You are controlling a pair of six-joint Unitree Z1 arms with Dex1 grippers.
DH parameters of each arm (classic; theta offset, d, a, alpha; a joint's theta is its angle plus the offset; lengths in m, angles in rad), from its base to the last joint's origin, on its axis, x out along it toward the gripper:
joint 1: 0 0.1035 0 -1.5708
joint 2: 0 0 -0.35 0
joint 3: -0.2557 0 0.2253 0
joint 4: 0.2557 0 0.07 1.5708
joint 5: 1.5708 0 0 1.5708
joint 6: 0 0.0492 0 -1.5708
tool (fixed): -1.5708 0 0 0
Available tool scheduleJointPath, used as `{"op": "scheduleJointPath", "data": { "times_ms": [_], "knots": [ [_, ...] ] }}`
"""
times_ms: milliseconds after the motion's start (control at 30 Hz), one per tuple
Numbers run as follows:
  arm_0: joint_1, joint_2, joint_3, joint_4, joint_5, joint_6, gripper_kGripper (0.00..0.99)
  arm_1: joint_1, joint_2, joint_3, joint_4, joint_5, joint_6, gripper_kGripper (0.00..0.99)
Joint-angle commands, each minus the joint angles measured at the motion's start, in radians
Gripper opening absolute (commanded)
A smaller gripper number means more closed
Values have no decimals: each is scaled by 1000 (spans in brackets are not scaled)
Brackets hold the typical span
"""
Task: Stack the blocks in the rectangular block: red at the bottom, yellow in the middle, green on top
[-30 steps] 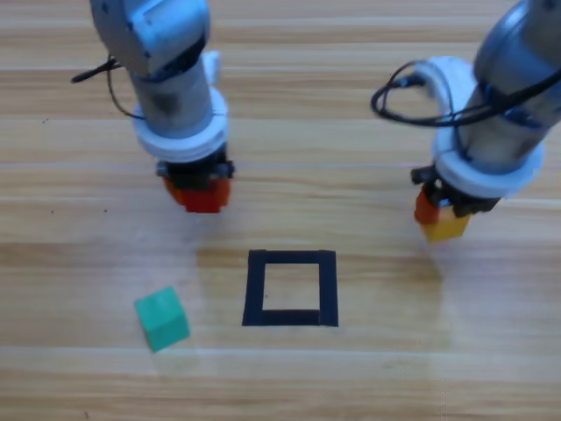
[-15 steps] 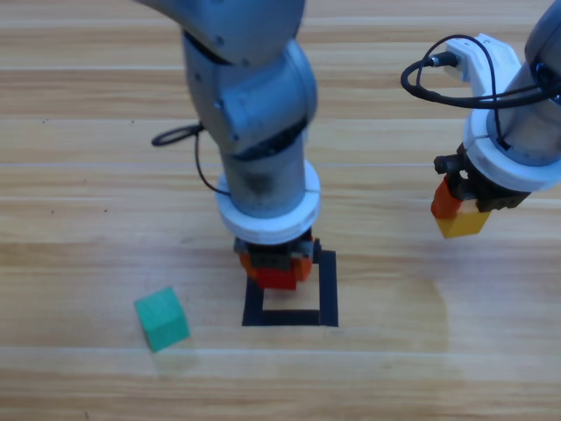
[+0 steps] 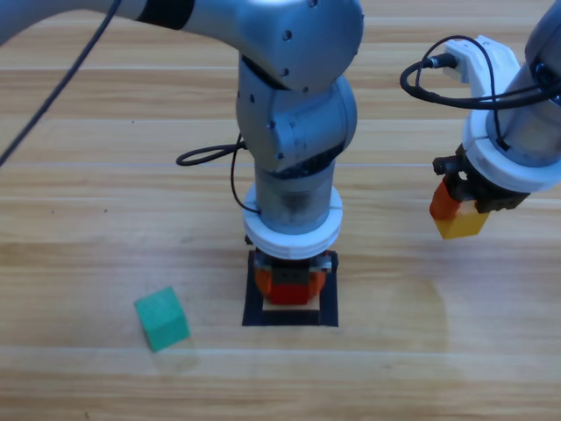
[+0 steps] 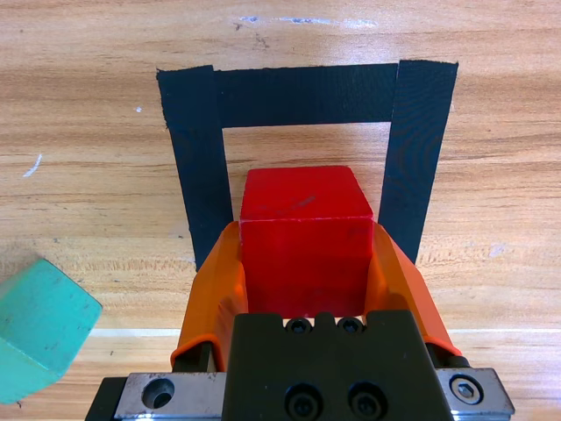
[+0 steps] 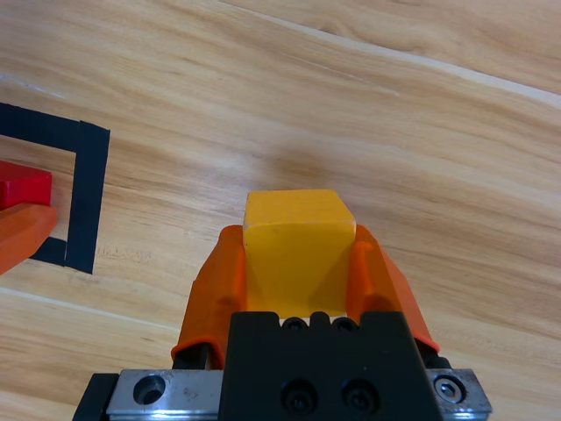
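Observation:
My left gripper (image 3: 290,286) (image 4: 305,254) is shut on the red cube (image 3: 288,290) (image 4: 306,235) and holds it over the black tape frame (image 3: 328,303) (image 4: 307,94), inside its outline. Whether the cube touches the wood I cannot tell. My right gripper (image 3: 458,213) (image 5: 298,259) is shut on the yellow cube (image 3: 463,224) (image 5: 298,246) and hangs above the table to the right of the frame (image 5: 86,193). The teal-green cube (image 3: 162,318) (image 4: 35,324) lies loose on the table, left of the frame.
A black cable (image 3: 210,158) loops off the left arm above the frame. Another cable (image 3: 438,83) curls beside the right arm. Bare wooden table (image 3: 88,228) spreads around the frame.
My left arm has swung from the upper left to the frame, carrying the red cube down into its outline. The right gripper shifted slightly right with the yellow cube and then held still.

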Motion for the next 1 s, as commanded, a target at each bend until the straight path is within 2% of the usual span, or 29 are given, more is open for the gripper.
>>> {"op": "scheduleJointPath", "data": {
  "times_ms": [33,767,833,900,1000],
  "knots": [
    [-18,51,-4,3,10,-12,28,-14,12,15,-15,2,10,0],
    [-18,44,41,-29,8,-49,31,-14,14,15,-17,-5,8,0],
    [-18,33,73,-54,8,-50,95,-14,14,15,-17,-5,8,0],
    [-18,22,94,-71,8,-56,252,-16,14,15,-17,-5,8,0],
    [-24,14,96,-72,8,-66,693,-14,14,15,-17,-5,8,0]
  ]
}}
